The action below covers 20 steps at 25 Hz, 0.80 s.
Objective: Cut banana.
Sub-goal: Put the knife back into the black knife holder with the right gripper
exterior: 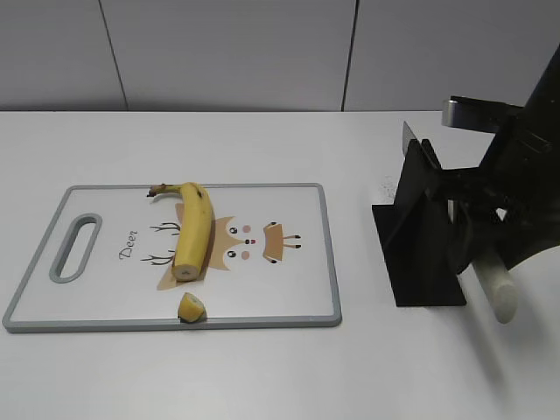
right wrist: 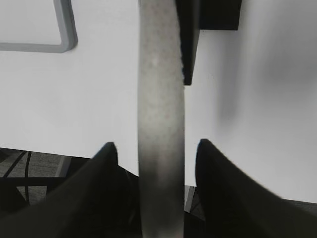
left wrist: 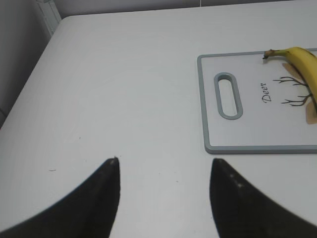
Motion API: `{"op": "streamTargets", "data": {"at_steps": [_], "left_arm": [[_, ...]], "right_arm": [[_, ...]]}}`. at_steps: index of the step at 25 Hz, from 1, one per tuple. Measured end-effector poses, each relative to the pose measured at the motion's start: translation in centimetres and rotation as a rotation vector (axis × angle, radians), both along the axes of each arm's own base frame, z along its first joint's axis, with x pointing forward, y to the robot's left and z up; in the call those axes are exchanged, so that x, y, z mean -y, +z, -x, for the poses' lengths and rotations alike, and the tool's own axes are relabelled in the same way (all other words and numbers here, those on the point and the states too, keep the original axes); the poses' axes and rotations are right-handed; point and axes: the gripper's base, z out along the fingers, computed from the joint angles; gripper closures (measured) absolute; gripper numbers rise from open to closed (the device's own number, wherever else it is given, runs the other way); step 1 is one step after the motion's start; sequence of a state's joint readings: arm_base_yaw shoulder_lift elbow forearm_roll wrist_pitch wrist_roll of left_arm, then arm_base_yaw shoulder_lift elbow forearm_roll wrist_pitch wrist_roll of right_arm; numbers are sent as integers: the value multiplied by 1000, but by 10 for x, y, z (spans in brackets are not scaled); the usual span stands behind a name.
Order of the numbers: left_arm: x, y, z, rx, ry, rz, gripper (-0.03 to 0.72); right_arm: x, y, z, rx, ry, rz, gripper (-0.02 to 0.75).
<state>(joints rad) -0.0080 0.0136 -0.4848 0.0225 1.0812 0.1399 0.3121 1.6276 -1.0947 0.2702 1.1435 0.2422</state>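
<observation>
A yellow banana (exterior: 194,227) with its front end cut off lies on the white cutting board (exterior: 289,289). A small cut piece (exterior: 192,307) lies at the board's front edge. The knife's pale handle (exterior: 497,293) sticks out of a black knife stand (exterior: 420,227) to the right of the board. My right gripper (right wrist: 156,144) is open, its fingers on either side of the handle (right wrist: 159,99) with gaps on both sides. My left gripper (left wrist: 164,161) is open and empty over bare table left of the board (left wrist: 257,129). The banana's stem end (left wrist: 302,57) shows there.
The board has a grey rim and a handle slot (exterior: 76,247) at its left end. A board corner (right wrist: 64,34) and the stand (right wrist: 213,12) show in the right wrist view. The table's front edge lies just under my right gripper.
</observation>
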Motion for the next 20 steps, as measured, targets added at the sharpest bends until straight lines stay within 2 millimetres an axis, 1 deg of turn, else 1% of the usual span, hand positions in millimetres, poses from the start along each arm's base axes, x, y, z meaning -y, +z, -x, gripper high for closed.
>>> {"op": "streamTargets", "data": {"at_steps": [3,5,6,9,13,15,18,20], "left_arm": [[0,0,0,0,0,0,135],[0,0,0,0,0,0,135],[0,0,0,0,0,0,135],[0,0,0,0,0,0,135],[0,0,0,0,0,0,135],[0,0,0,0,0,0,135],[0,0,0,0,0,0,135],[0,0,0,0,0,0,135]], "right_arm": [[0,0,0,6,17,-3,240],[0,0,-1,17,22,-5,181],[0,2,-1,30,25,-8,164],[1,15,2,97,59,-24,148],[6,50,16,263,182,-54,145],[11,73,29,372,246,-63,145],[18,102,50,546,331,-67,145],[25,108,66,627,354,-60,145]]}}
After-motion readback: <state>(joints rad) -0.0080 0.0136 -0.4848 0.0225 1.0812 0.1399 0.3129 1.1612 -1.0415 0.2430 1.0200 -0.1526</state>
